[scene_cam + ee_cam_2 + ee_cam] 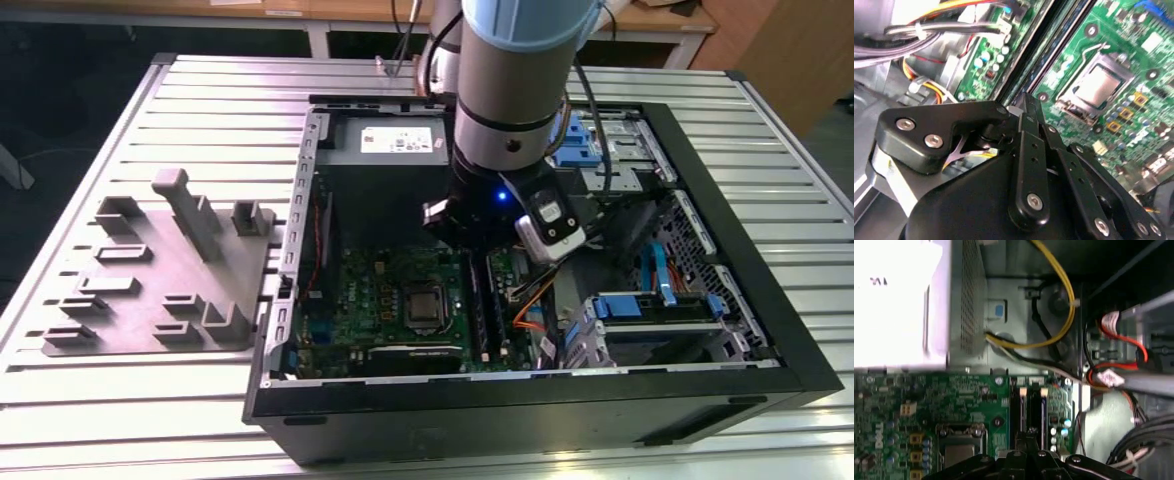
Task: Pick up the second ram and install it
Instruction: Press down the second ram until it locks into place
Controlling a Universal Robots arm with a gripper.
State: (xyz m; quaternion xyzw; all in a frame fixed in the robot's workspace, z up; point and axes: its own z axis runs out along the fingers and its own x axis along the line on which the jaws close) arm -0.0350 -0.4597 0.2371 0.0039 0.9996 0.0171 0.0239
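1. The gripper (pixel 1026 107) is down inside the open computer case (pixel 747 370), over the long memory slots (pixel 1030 410) beside the processor socket (pixel 1094 92)
2. The second ram I can't pick out for certain; fingers look drawn together, but clamped on it or not, I cannot tell
3. The grey fixture plate (pixel 147 290) sits beside the case on a ribbed metal table (pixel 174 420); wooden desks stand behind

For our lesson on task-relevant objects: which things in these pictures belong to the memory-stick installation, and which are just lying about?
Belongs to the job:
black metal gripper, above the sockets
long black memory sockets
green circuit board holding them
The stick itself cannot be made out.

Just lying about:
grey plastic fixture plate with upright blocks, beside the case
yellow cable
blue plastic drive brackets
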